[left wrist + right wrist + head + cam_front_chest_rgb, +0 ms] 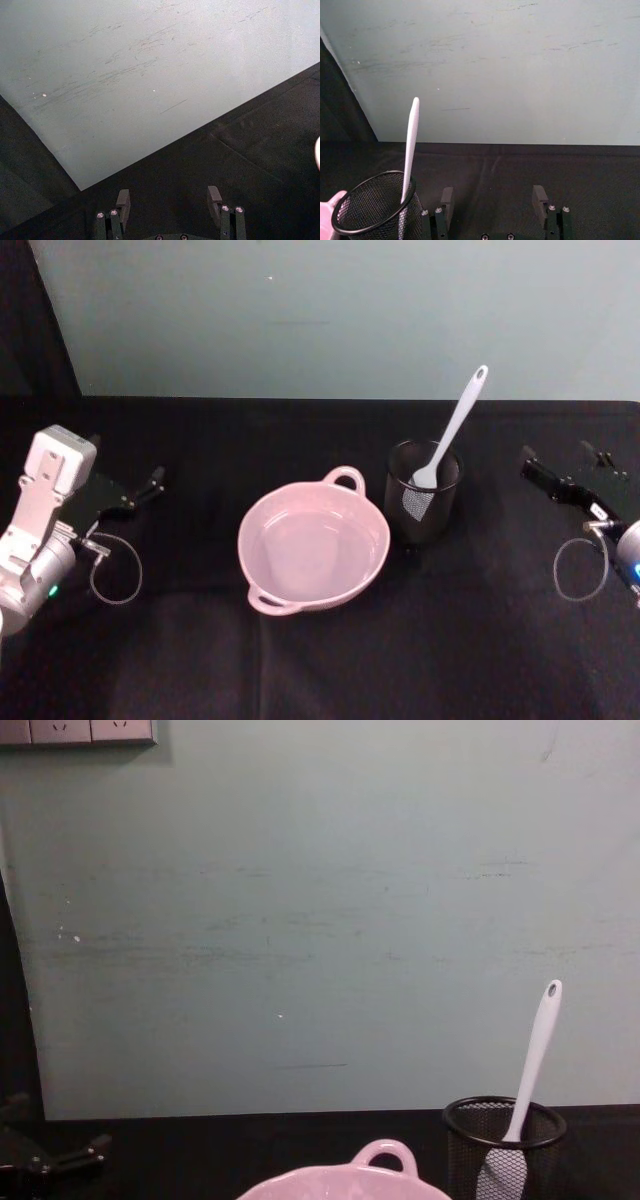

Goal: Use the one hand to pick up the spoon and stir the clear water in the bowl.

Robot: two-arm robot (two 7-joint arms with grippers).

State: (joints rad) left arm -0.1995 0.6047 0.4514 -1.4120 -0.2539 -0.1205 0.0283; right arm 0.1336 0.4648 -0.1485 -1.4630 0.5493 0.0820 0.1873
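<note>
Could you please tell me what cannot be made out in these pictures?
- Spoon head: veiled by the mesh cup wall in the head, chest and right wrist views.
- Bowl body: cut off by the chest view's bottom edge.
- Water: barely distinguishable in the bowl, head view.

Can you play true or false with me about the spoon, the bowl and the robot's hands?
1. The spoon stands in the mesh cup. True.
2. The bowl is blue. False: it is pale pink.
3. The right gripper is holding the spoon. False: it is open and apart from it, out by the table's right edge.
4. The cup stands to the right of the bowl. True.
5. The left gripper is inside the bowl. False: it is open, far to the left of the bowl.
6. The spoon's handle has a hole at its top end. True.
</note>
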